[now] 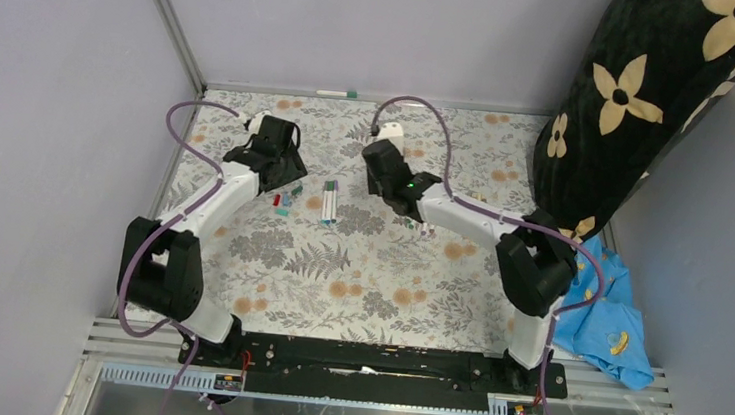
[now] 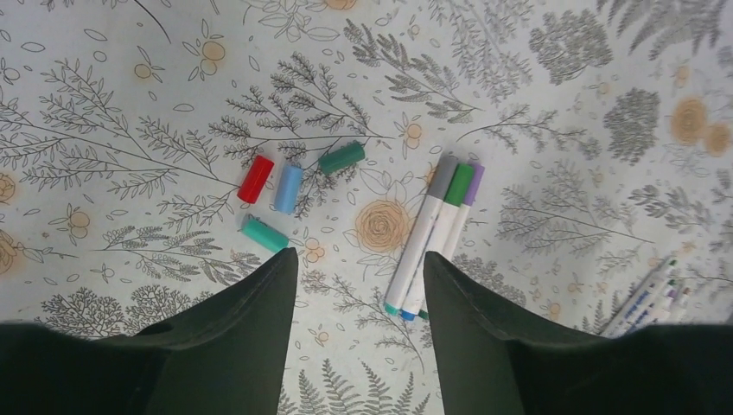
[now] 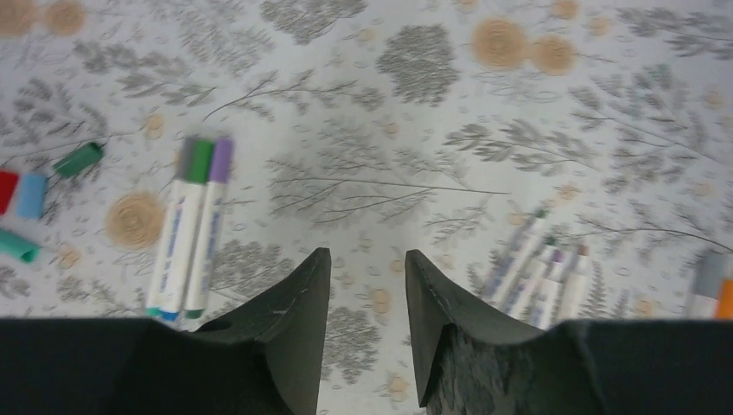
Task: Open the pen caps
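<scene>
Four loose pen caps lie together on the floral cloth: red (image 2: 255,179), light blue (image 2: 288,188), dark green (image 2: 341,157) and teal (image 2: 264,233). They show as a small cluster (image 1: 286,200) in the top view. Three white pens (image 2: 432,242) lie side by side with grey, green (image 2: 459,183) and purple caps on. My left gripper (image 2: 359,259) is open and empty, hovering above the cloth between the teal cap and the three pens. My right gripper (image 3: 367,255) is open and empty, above bare cloth between the three pens (image 3: 190,225) and a second bunch of pens (image 3: 536,277).
The second bunch of pens (image 1: 422,227) lies right of the middle. One more pen (image 1: 336,93) lies at the back edge. A black flowered cushion (image 1: 644,101) stands at the back right, with a blue cloth (image 1: 605,319) beside the table. Walls close the left and back.
</scene>
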`<state>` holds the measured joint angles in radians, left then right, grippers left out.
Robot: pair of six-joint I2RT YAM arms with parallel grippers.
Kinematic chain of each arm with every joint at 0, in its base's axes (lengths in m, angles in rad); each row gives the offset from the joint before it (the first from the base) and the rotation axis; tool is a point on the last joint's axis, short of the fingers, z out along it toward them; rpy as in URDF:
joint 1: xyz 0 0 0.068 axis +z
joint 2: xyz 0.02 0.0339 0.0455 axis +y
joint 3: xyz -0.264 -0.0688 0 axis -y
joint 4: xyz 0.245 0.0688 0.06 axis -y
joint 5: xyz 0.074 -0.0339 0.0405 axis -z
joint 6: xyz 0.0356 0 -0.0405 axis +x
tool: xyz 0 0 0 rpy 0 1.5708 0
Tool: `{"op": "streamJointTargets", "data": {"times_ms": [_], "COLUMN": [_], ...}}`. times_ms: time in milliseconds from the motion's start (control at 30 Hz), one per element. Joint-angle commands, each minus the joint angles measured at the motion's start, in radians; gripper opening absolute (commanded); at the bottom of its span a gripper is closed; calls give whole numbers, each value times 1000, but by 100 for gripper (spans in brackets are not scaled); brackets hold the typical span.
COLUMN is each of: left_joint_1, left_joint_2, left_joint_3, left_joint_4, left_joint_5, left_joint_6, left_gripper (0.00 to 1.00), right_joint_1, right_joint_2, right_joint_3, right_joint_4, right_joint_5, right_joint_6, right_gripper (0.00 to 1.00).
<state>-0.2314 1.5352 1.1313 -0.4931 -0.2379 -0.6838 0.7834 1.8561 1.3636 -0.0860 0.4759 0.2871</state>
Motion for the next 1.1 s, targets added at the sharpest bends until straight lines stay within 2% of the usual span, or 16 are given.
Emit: {"op": "streamJointTargets", "data": {"times_ms": [0,200,467,1067], "left_joint_1": [0,-2,-2,-1], "left_joint_2": [-76,-139,-182,-212], "left_joint_3": [-34,-73,-105,-116], "left_joint_4": [79,93,106,118], "left_joint_5": [16,33,23,20], "left_joint_6": [-30,-46,-46,-34], "left_gripper": [63,65,65,66], "right_joint_1": [66,109,131,141], "right_joint_2": [118,268,381,475], "right_joint_3": [144,302,426,523], "right_joint_4": [-95,-165,-212,-253], "right_joint_5": [-64,-114,-155,-162], "right_joint_6": [-4,23,47,63], "right_gripper": [44,44,44,44]}}
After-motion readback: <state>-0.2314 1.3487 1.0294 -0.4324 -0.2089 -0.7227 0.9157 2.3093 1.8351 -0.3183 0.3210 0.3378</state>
